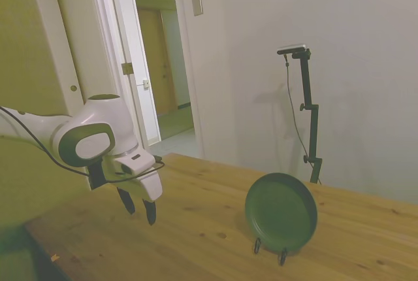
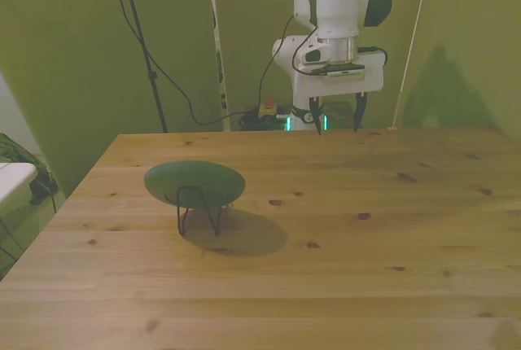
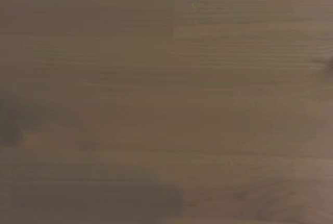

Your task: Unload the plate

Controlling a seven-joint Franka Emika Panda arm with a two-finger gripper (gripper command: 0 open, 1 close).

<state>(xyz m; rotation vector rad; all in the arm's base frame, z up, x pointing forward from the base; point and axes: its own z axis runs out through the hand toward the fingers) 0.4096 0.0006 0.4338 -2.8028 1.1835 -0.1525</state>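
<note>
— Bare wooden table [image 2: 342, 285] fills the near part of the front view: pale planks, dark knots, nothing lying on them. What comes next?

— Further back, toward the front view's left, the plate [image 2: 195, 184]. It is round, dark green and matte, and it stands on edge, leaning back in a thin black wire stand [image 2: 199, 216]. In the side view the plate [image 1: 281, 212] shows its hollow face with the shallow rim, and the stand's two front feet [image 1: 270, 249] rest on the wood below it.

— And the gripper?

— The gripper [image 2: 335, 122] hangs near the table's far edge, well apart from the plate and toward the front view's right of it. Its two dark fingers [image 2: 359, 111] point down and stand spread, with nothing between them. The side view shows the same: the gripper [image 1: 139, 208] is above the wood, not touching it, and empty.

— Any writing or brand to read?

— None I can make out. The white arm carries no legible mark in either view, and the plate is plain. A small plate on the wall [image 1: 196, 4] beside the doorway is too small to read.

— The wrist view?

— Only blurred wood grain [image 3: 166, 99] with a dim shadow across it.
</note>
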